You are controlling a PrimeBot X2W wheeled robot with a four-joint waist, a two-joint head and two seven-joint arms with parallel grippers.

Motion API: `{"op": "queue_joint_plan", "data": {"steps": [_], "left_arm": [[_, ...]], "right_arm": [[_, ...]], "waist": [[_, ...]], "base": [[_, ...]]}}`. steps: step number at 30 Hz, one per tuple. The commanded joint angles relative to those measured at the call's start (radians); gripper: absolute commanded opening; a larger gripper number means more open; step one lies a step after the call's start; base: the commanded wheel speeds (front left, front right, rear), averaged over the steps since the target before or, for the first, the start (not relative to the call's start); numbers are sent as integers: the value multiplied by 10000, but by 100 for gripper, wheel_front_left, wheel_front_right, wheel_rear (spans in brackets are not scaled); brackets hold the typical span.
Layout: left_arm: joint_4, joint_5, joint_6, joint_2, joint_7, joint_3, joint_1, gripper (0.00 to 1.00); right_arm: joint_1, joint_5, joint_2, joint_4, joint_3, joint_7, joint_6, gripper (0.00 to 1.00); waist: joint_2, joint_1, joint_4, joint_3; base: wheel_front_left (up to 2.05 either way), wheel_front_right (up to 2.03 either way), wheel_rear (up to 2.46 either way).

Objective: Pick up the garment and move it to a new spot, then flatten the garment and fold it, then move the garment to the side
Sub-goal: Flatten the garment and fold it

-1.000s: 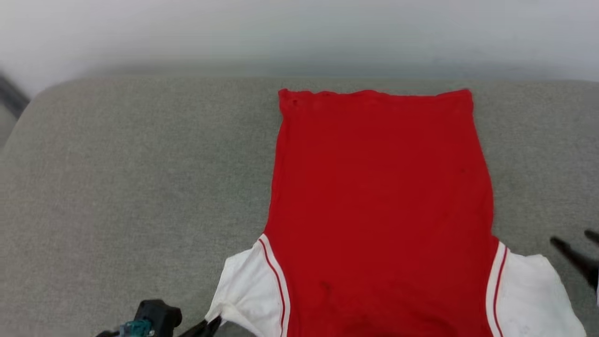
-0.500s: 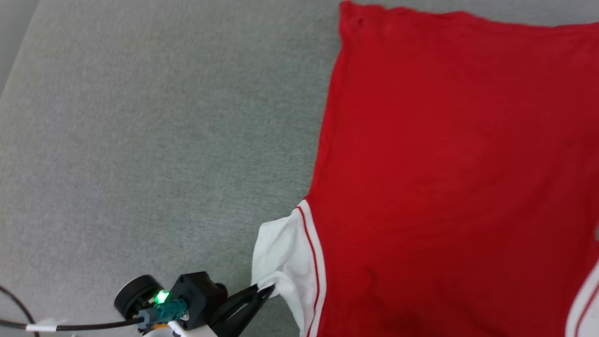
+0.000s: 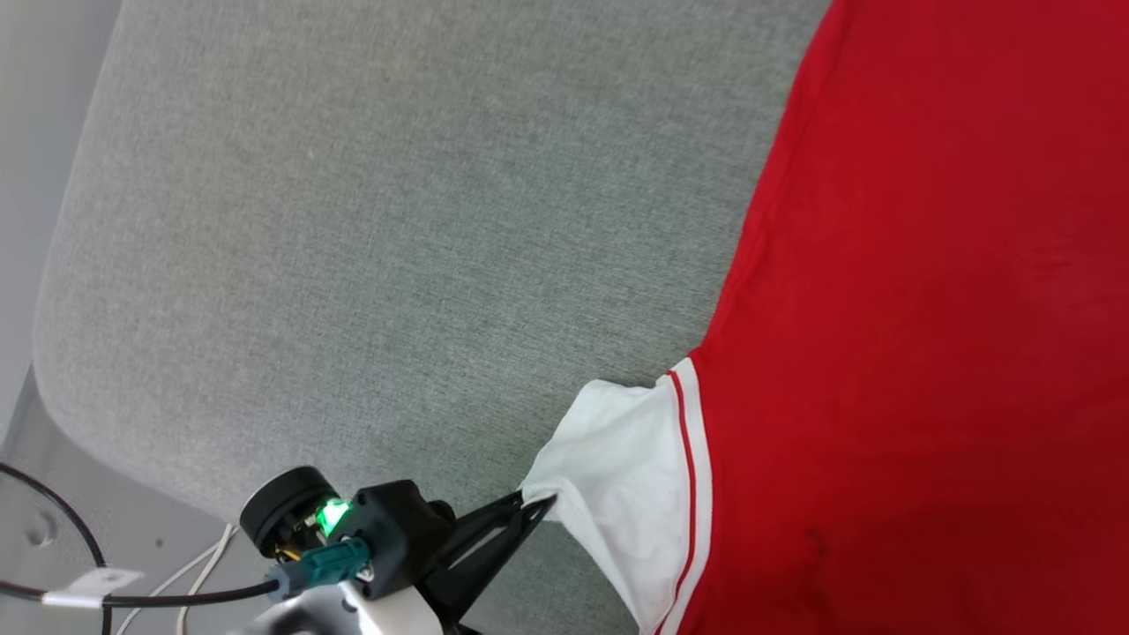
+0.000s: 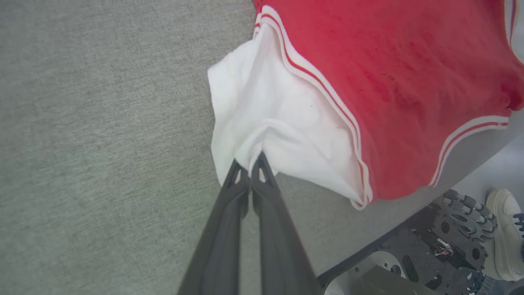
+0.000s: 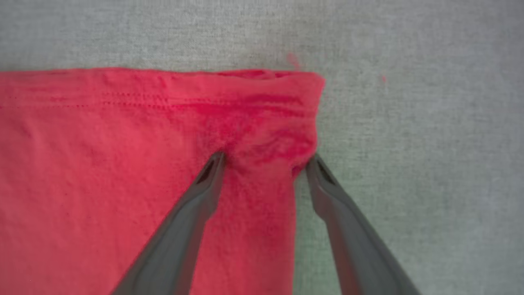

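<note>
While your left gripper (image 4: 250, 160) pinches the garment's (image 3: 926, 309) white sleeve (image 4: 262, 102) shut, your right gripper (image 5: 265, 160) stands spread wide astride the garment's hem corner (image 5: 286, 94).

A grey upholstered cushion (image 3: 353, 220) of coarse woven cloth served as the work surface. Its near left corner was rounded, and its left edge ran straight away from that corner. Beyond the edge lay a pale, smooth floor (image 3: 31, 176), with thin white cords (image 3: 201, 573) trailing over it below the rounded corner. In the left wrist view a white shoe (image 4: 502, 233) stood on the floor off the cushion's near edge. The light was soft and even.
</note>
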Motion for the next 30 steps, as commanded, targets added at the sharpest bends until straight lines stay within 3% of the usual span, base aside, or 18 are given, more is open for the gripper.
{"op": "queue_joint_plan", "data": {"steps": [1, 5, 6, 7, 8, 21, 30], "left_arm": [[-3, 20, 21, -54, -99, 81, -154, 0], [157, 81, 106, -93, -268, 177, -205, 0], [194, 51, 114, -118, -292, 164, -172, 0], [223, 26, 110, -131, -316, 148, -133, 0], [238, 25, 95, -143, -335, 134, -116, 0], [589, -62, 162, -207, -312, 135, -127, 0], [915, -417, 507, 84, -193, 250, 344, 0]], "right_arm": [[-144, -82, 26, 89, -11, -83, -7, 100], [97, -51, -69, 523, 362, 36, -6, 100], [208, -28, -90, 647, 367, 78, -6, 80], [338, -47, -151, 728, 438, 120, -6, 22], [454, -45, -265, 784, 511, 132, -6, 0], [1023, 444, -174, 1116, 621, -157, -7, 0], [3253, 1272, -57, 635, 1280, -406, -7, 0]], "waist": [[0, -3, 259, 306], [0, -3, 302, 508], [0, -3, 309, 517], [0, -3, 308, 522], [0, -3, 304, 530], [0, -3, -386, -394], [0, -3, -1441, -2242]], "base": [[0, 0, 0], [0, 0, 0], [0, 0, 0], [0, 0, 0], [0, 0, 0], [0, 0, 0], [0, 0, 0]]}}
